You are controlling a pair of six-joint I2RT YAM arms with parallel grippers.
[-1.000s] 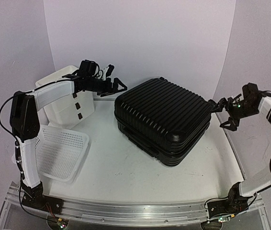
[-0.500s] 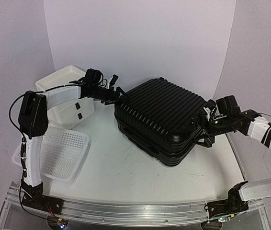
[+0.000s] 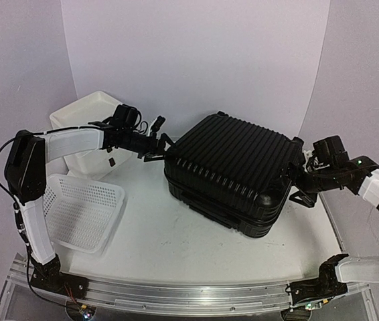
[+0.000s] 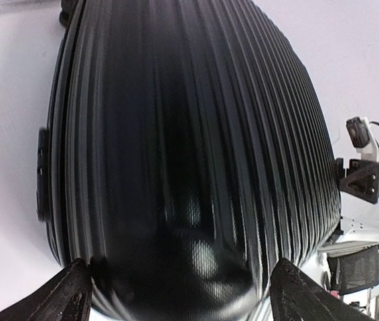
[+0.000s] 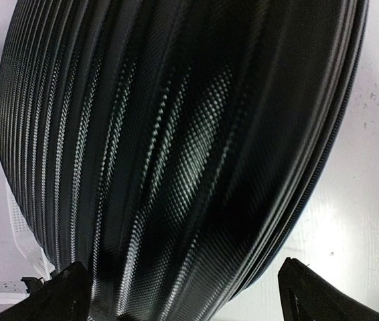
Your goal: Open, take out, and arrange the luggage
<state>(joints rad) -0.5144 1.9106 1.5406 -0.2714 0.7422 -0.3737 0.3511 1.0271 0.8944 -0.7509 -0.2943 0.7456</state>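
The left gripper [image 3: 157,147] has its dark, wedge-shaped fingers [image 4: 65,299] spread wide astride the far-left corner of the suitcase [image 3: 230,170]. The right gripper [image 3: 298,172] straddles the opposite corner, fingers [image 5: 310,291] likewise apart. The suitcase lies flat and closed in the middle of the table [image 3: 176,247], its glossy black shell ribbed and finely woven-textured. A white perforated basket [image 3: 82,210] sits at the near left, with a smooth white box [image 3: 76,117] behind it.
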